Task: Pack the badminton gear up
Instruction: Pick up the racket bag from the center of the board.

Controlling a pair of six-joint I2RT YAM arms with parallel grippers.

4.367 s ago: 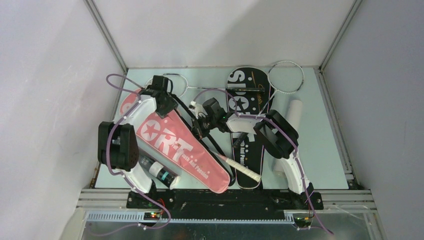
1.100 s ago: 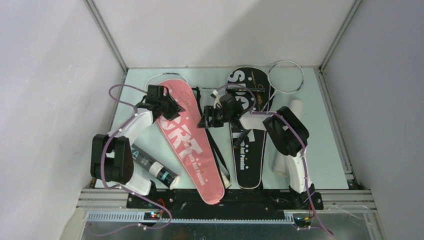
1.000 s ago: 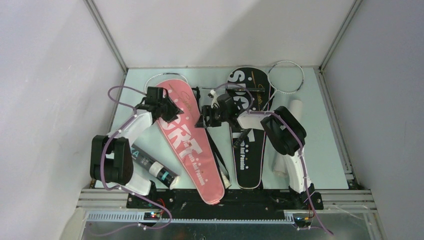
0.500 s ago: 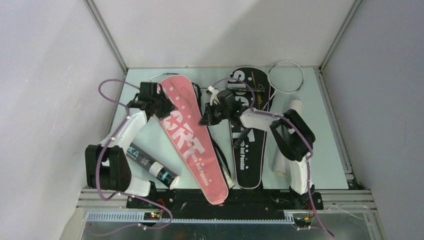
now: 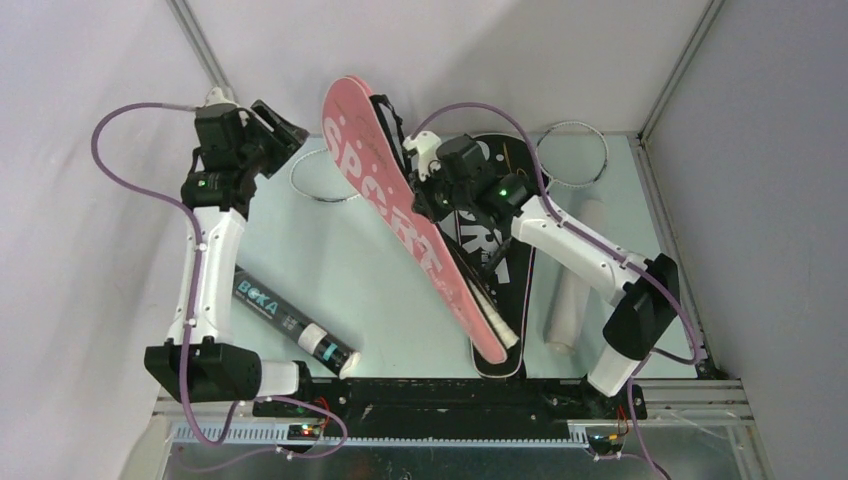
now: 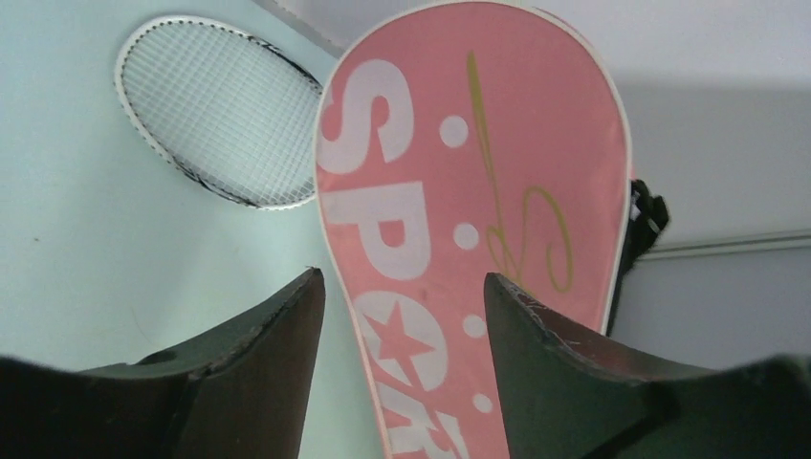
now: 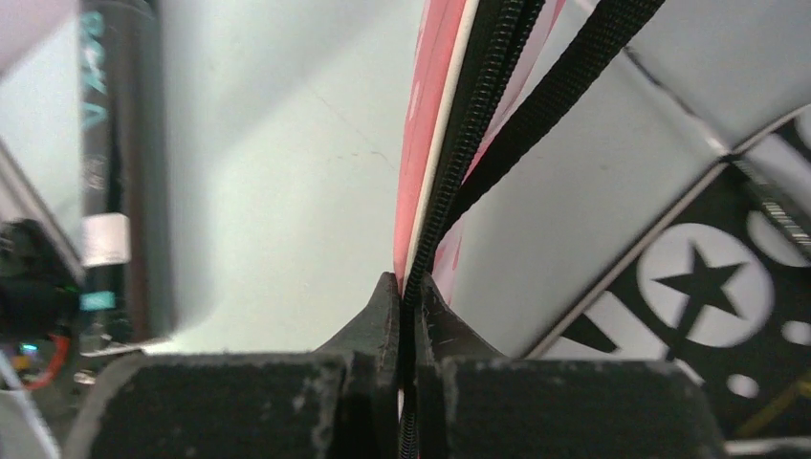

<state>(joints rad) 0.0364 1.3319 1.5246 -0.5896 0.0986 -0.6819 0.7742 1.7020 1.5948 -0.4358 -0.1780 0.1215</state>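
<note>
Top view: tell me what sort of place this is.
Probably a robot test cell, not a court: bare walls framed by aluminium rails, and two arms bolted to a small table.

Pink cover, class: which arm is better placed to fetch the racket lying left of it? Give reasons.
Left. The left gripper hangs open near that racket; the right gripper is shut on the pink cover.

We are counting two racket covers, the pink cover (image 5: 400,205) and the black cover (image 5: 497,290); two racket heads, the left head (image 5: 318,178) and the right head (image 5: 575,158); two shuttle tubes, the black tube (image 5: 285,322) and the white tube (image 5: 575,275).
</note>
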